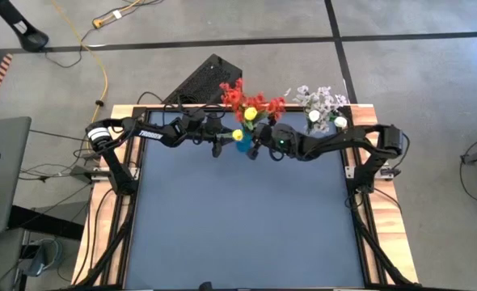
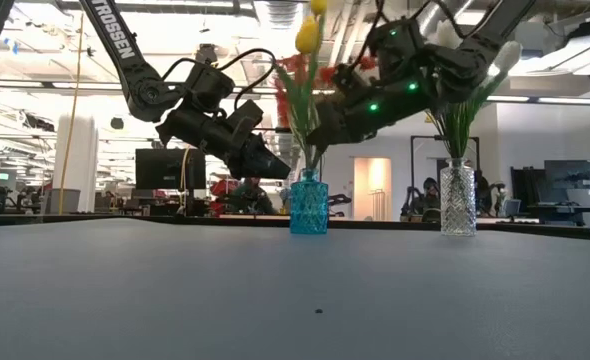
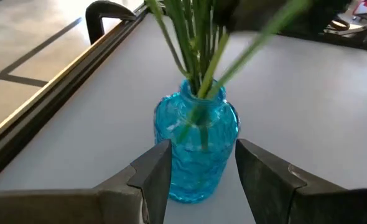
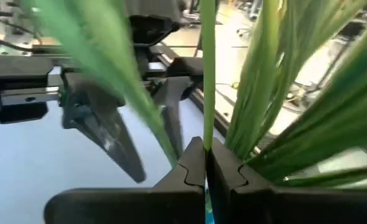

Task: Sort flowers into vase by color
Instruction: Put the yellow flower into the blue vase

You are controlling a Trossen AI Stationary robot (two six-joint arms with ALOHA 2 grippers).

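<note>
A blue glass vase (image 2: 308,205) stands on its base near the table's far edge and holds red blossom clusters (image 1: 237,97) and yellow tulips (image 2: 307,36). My left gripper (image 3: 203,149) is open and comes level from the table's left. Its fingers point toward the vase but are still short of it. My right gripper (image 4: 206,155) hangs just above the vase's mouth, shut on a green flower stem (image 4: 207,74). The wrist view does not show that stem's blossom. My right gripper pinches one thin green stem (image 4: 207,140) between its two fingertips, coming from the table's right and lying across the stem. The stem slants down from the fingers, and its lower end (image 3: 211,81) stands in the blue vase's mouth among the other stems.
A clear glass vase (image 2: 457,198) with white tulips and lilac-white sprays (image 1: 322,103) stands to the right at the far edge. A black perforated panel (image 1: 206,77) lies beyond the table. A clamp (image 3: 106,12) sits on the wooden rim. The grey-blue tabletop (image 1: 238,218) stretches toward the near edge.
</note>
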